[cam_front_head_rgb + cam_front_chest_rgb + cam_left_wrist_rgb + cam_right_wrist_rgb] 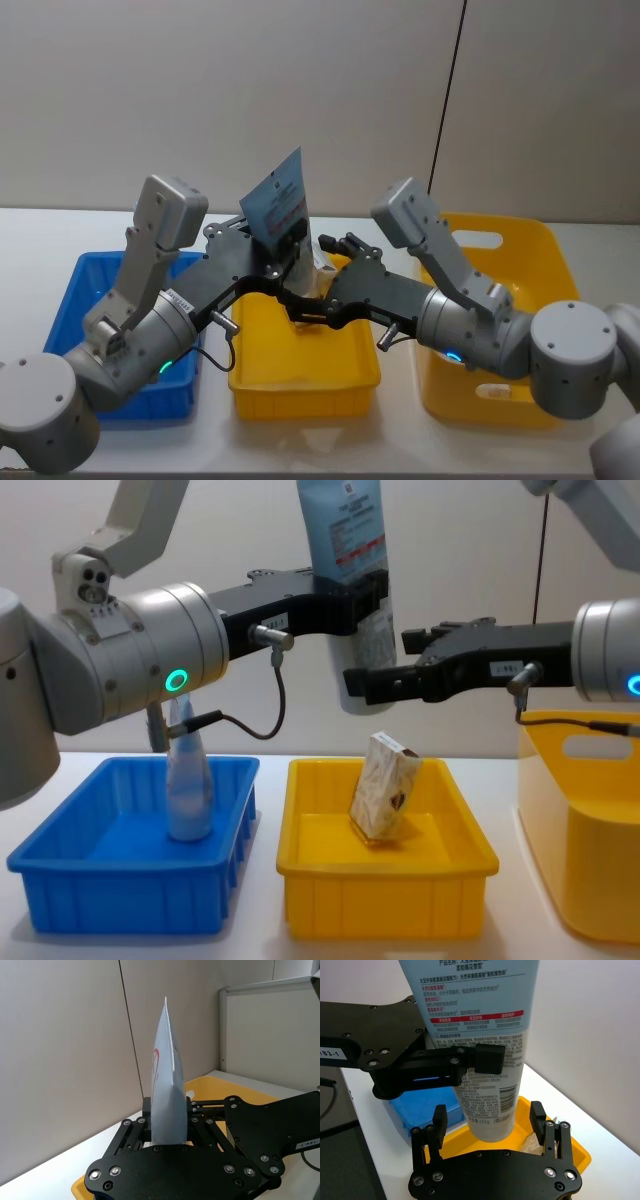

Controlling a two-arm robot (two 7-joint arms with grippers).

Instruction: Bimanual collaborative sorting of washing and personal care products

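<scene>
1. Tube [345, 540] held upright in the air, right above the middle yellow tray [385, 865], flat crimped end up, round cap end down.
2. Left gripper [350, 585] clamped tight on the tube about mid-body, jaws squeezing both sides; seen plainly from the right wrist too [485, 1057], with the tube [485, 1035] running down past it.
3. From the left wrist, tube [167, 1095] edge-on, sticking straight up out of the left gripper [167, 1127].
4. Right gripper [365, 685] level with the tube's bottom end, still above the tray, jaws spread wide with the cap end sitting between them, fingers [440, 1120] apart from the tube on each side. Not gripping anything.
5. Carton [383, 785] inside the tray, leaning tilted on its floor.
6. Bottle [187, 780] standing upright in the blue bin [130, 880], just left of the tray.
7. Bigger yellow bin [580, 830] right of the tray.
8. From the head, both arms meeting over the tray [300, 385], tube [278, 205] poking up between them.
</scene>
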